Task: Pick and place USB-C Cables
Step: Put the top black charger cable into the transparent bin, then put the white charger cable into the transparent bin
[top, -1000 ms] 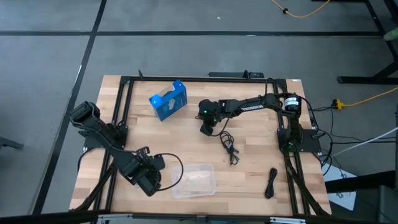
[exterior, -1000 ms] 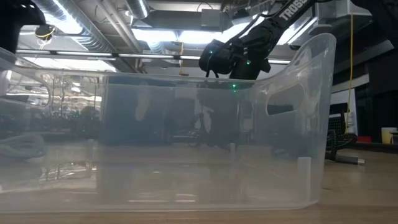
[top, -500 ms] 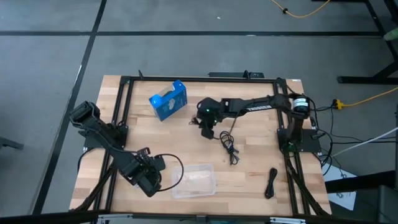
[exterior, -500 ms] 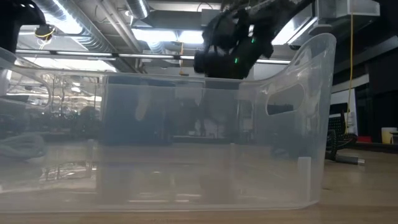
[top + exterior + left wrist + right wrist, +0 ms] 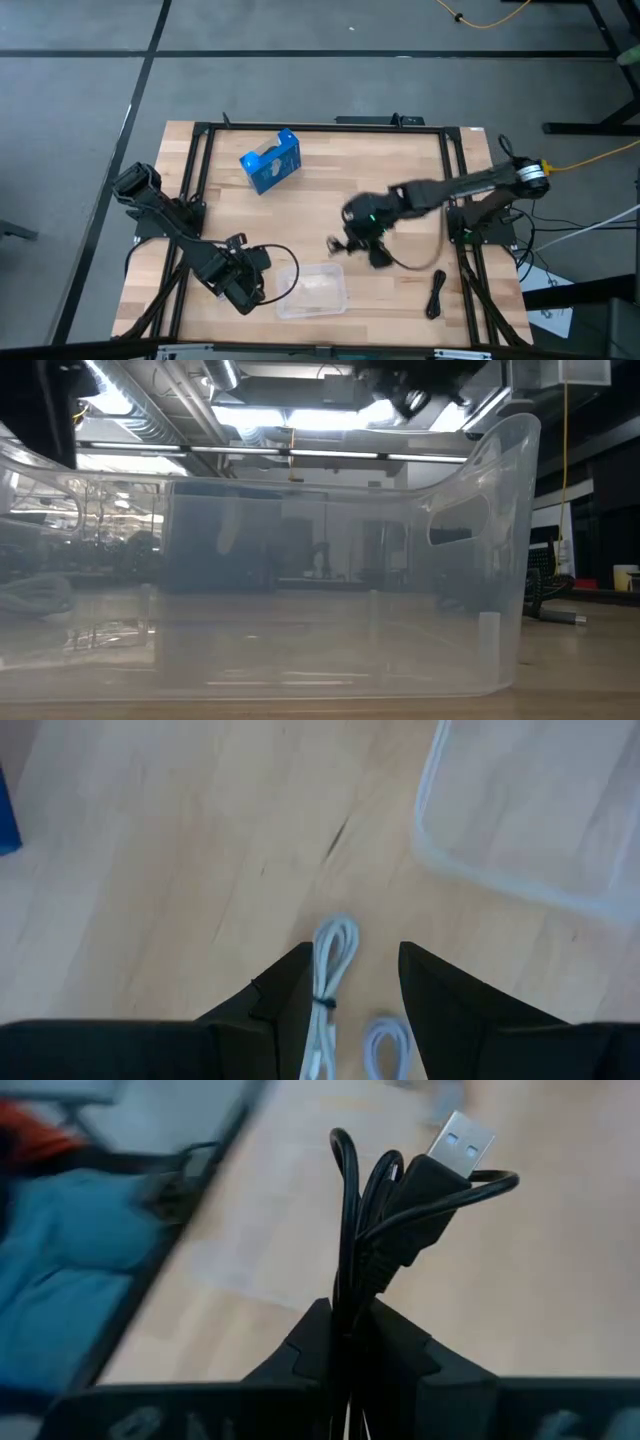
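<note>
My right gripper [image 5: 358,236] hangs above the table's middle, just right of the clear tray [image 5: 312,291], shut on a black USB-C cable [image 5: 372,1230]. In the low view it [image 5: 410,382] shows high above the tray wall [image 5: 470,560]. A second black cable [image 5: 436,295] lies flat near the table's near right corner. My left gripper [image 5: 350,970] is low over the table left of the tray and open. Its fingers stand on either side of a bundled white cable [image 5: 335,945], and another white cable [image 5: 385,1038] lies beside it. In the high view the left gripper [image 5: 243,287] hides both white cables. My right gripper pinches the black cable's bundled loops [image 5: 348,1285] between its two fingers. The loops and a metal plug [image 5: 460,1140] stick out past the fingertips. In the high view the held cable is a short bundle at the fingertips; whether it touches the table I cannot tell.
A blue box [image 5: 270,160] stands on the far left part of the table. A black frame rail [image 5: 320,127] runs round the table edge. Bare wood [image 5: 300,215] lies between the box, the tray and my right arm.
My right gripper, shut on the black cable, has swung from the far middle of the table toward the near edge and the tray. The cable that lay stretched on the wood beside it has come along with it. My left arm has moved slightly.
</note>
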Robot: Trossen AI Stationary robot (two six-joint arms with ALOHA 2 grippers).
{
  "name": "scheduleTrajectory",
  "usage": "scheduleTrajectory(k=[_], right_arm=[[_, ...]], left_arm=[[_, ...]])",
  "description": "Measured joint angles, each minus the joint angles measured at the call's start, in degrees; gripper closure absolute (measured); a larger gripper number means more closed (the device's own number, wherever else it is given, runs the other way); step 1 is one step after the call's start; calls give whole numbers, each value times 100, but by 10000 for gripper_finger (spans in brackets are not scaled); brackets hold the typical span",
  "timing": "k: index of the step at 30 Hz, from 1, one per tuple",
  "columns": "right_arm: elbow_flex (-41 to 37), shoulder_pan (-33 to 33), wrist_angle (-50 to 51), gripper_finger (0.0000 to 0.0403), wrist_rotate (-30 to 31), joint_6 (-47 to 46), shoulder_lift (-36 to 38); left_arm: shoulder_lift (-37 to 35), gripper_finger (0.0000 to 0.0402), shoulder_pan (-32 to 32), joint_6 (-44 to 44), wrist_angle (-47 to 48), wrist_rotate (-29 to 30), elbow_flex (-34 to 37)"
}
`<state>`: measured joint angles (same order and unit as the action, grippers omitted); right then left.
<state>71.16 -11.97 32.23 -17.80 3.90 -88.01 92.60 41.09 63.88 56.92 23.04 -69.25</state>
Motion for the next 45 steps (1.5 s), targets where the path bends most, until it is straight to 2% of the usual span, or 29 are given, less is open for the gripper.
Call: scheduleTrajectory(k=[4,8,17,24,30,33,36,41,45], right_arm=[[0,-655,-395,358,0,123,45],[-1,-994,-1102,360,16,277,-248],[-9,-914,-2697,359,-29,179,-1136],[-9,-887,-2938,297,322,215,-1455],[82,-887,-2879,273,319,215,-1449],[475,-846,-2059,271,318,215,-1383],[1225,-799,-346,270,534,-17,-1218],[2448,-797,2738,271,1423,-684,-1047],[2800,-923,4364,280,2130,-1502,-824]], left_arm=[[0,259,-85,-11,-8,28,-1],[0,259,-121,-41,-4,29,-1],[0,259,-145,-153,-45,43,-1],[-2,259,-145,-157,-65,132,-1],[-2,259,-145,-164,-70,205,-1],[-2,259,-145,-162,-88,207,-1],[-2,259,-145,-160,-135,205,-1],[-2,259,-145,-157,-198,235,-1],[-2,259,-162,-157,-287,351,-1]])
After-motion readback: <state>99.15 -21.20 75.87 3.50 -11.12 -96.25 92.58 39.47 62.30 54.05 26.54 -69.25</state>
